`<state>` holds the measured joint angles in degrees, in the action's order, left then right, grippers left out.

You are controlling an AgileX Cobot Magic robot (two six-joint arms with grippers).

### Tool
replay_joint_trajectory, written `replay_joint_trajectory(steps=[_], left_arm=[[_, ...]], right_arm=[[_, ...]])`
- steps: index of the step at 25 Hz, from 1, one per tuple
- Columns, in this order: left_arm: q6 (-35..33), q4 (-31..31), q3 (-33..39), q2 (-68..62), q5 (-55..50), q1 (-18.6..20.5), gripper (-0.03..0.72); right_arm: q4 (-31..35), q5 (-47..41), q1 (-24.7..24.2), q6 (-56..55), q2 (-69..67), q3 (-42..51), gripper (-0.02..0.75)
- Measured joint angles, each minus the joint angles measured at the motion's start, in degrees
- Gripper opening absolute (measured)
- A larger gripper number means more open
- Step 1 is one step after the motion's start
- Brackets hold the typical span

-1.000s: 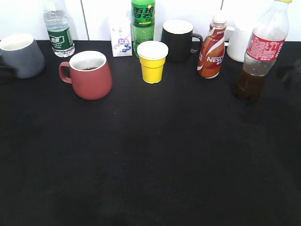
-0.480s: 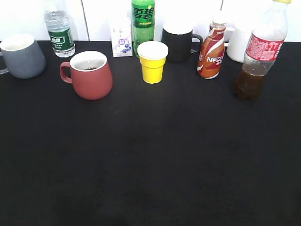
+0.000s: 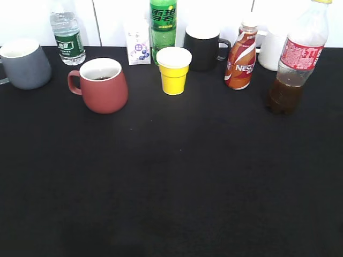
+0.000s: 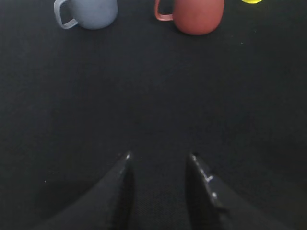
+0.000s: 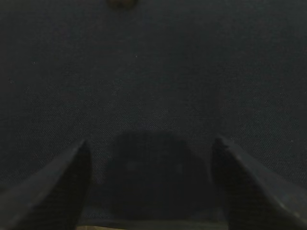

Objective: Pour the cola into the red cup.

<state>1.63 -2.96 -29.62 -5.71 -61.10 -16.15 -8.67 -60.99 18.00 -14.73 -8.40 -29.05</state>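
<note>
Neither arm shows in the exterior view. Cola [image 3: 298, 59] stands upright at the far right of the black table [image 3: 171, 176], yellow cap on, dark liquid filling only the bottom part, nothing touching it. Red cup [image 3: 102, 84] sits upright at left-center, handle pointing left, a little dark liquid visible inside; it also shows at the top of the left wrist view [image 4: 196, 15]. Left gripper [image 4: 159, 160] hovers over bare cloth well short of the red cup, jaws apart with a modest gap, holding nothing. Right gripper [image 5: 151, 146] is over bare cloth too, jaws spread wide, empty; a dark brownish blob at the top edge of that view is too dim to identify. Grey mug [image 3: 24, 63] sits at far left, just beside the red cup's handle side. Yellow cup [image 3: 173, 69] stands mid-table, in front of the green soda bottle [image 3: 163, 27]. Back row also has a water bottle [image 3: 67, 33], a small carton [image 3: 138, 44], a black mug [image 3: 203, 45] and the Nescafe bottle [image 3: 240, 56], the last standing between the black mug and the cola.
</note>
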Motion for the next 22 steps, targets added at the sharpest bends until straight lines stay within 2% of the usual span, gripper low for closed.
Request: replay_joint_trajectory(steps=[3, 5, 9, 11, 12, 16, 22], left_arm=[[0.0, 0.0, 0.0, 0.0, 0.0, 0.3, 0.281], [0.0, 0.0, 0.0, 0.0, 0.0, 3.2, 0.281], [0.0, 0.0, 0.0, 5.6, 0.1, 11.0, 0.281], [0.0, 0.0, 0.0, 6.1, 0.1, 12.3, 0.281], [0.0, 0.0, 0.0, 6.1, 0.1, 12.5, 0.281], [0.0, 0.0, 0.0, 6.1, 0.2, 13.9, 0.281], [0.0, 0.0, 0.0, 6.1, 0.2, 13.9, 0.281]], right_arm=[[0.0, 0.0, -0.1, 0.0, 0.0, 0.0, 0.587], [0.1, 0.1, -2.5, 0.0, 0.0, 0.0, 0.587], [0.1, 0.1, -15.2, -0.1, 4.3, 0.0, 0.587], [0.1, 0.1, -20.3, -0.1, 8.3, 0.0, 0.587], [0.2, 0.1, -21.3, -0.1, 8.7, 0.0, 0.587], [0.4, 0.2, -21.8, -0.1, 8.9, 0.0, 0.587], [0.4, 0.2, -21.8, -0.1, 8.9, 0.0, 0.587]])
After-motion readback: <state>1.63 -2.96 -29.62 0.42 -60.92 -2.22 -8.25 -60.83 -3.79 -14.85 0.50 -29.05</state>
